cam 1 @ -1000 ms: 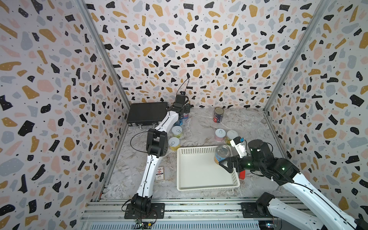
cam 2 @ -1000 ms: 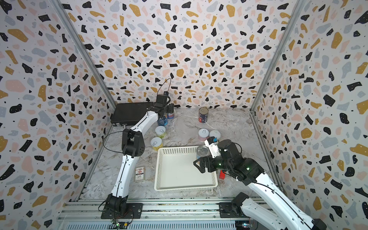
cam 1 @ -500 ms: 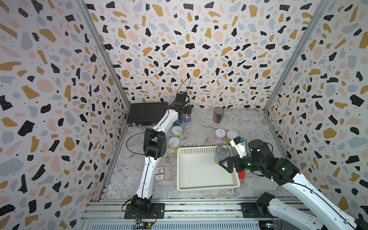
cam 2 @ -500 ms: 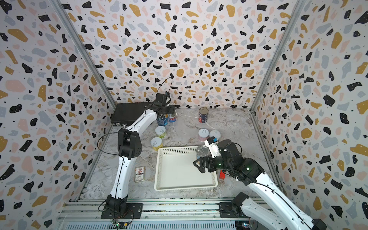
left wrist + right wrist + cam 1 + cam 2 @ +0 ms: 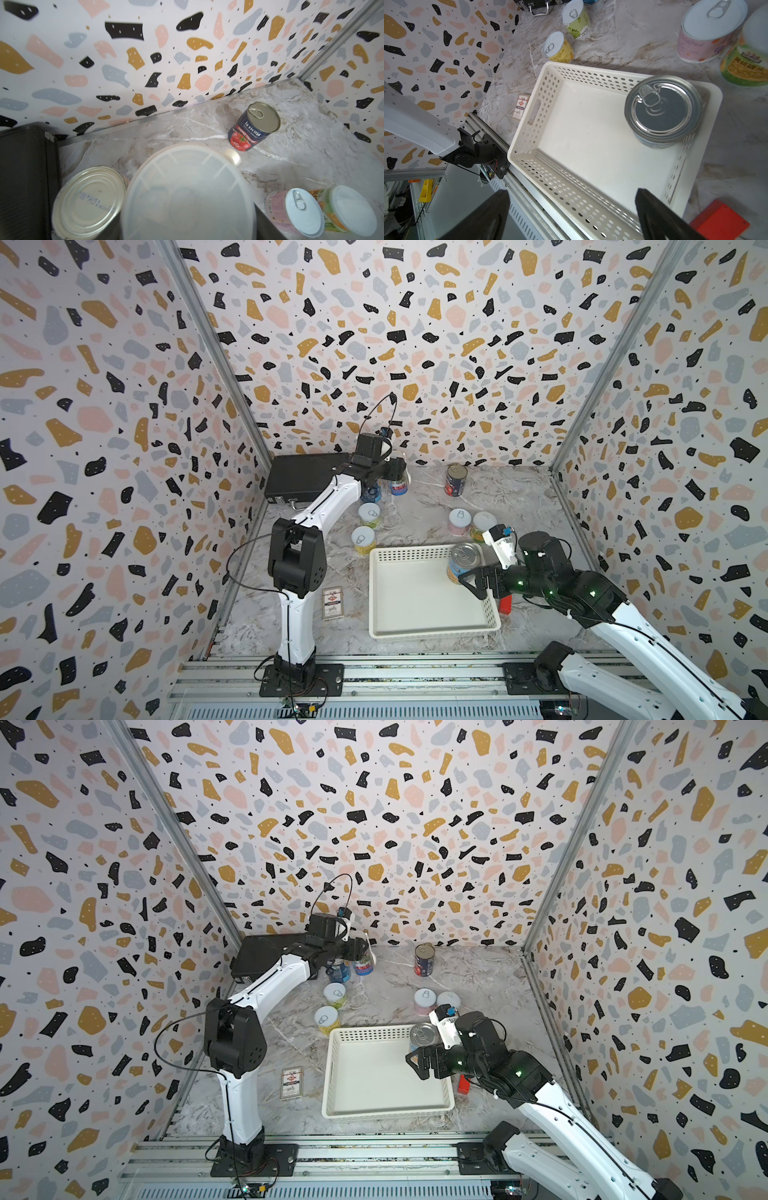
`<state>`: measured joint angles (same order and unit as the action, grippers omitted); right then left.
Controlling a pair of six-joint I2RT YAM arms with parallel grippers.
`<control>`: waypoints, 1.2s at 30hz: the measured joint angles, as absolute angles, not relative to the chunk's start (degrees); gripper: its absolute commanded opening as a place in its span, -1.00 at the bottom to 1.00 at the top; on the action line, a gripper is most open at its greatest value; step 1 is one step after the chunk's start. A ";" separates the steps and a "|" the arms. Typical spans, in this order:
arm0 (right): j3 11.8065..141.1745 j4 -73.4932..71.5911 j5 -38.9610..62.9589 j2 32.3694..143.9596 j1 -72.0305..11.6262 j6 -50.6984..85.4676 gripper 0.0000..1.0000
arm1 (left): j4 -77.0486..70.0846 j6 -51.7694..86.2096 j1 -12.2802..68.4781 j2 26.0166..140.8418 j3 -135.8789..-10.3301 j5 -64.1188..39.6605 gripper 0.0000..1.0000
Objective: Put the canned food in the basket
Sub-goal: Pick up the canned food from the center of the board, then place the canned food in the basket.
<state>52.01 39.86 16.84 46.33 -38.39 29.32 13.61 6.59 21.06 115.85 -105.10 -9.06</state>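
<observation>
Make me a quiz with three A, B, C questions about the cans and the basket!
1. Where is the red block relative to the basket?
A. inside it
B. outside, beside it
C. under it

2. How many cans stand in the basket?
A. one
B. three
C. none

3. How is the right gripper?
A. shut on a can
B. open and empty
C. shut on the block

Answers:
1. B, because the block lies just past the basket's wall.
2. A, because only the silver-topped can is inside.
3. B, because its fingers stand wide apart with nothing between them.
</observation>
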 measured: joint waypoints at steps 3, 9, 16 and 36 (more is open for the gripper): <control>52.01 39.86 15.88 46.39 -38.39 29.10 1.00 | 12.84 6.44 21.52 112.09 -101.86 -8.47 -0.64; 52.01 39.86 12.78 46.52 -38.39 28.82 1.00 | 12.34 6.74 24.40 100.82 -90.13 -6.68 -0.51; 52.01 39.90 8.97 46.33 -38.39 28.40 1.00 | 15.81 6.70 31.42 84.03 -78.76 -1.15 -0.66; 70.08 41.65 6.55 53.52 -38.39 28.58 1.00 | 37.56 19.11 45.76 60.62 -67.96 13.19 -0.81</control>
<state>70.08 41.65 6.55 53.52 -38.39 28.58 37.56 19.11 45.76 60.62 -67.96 13.19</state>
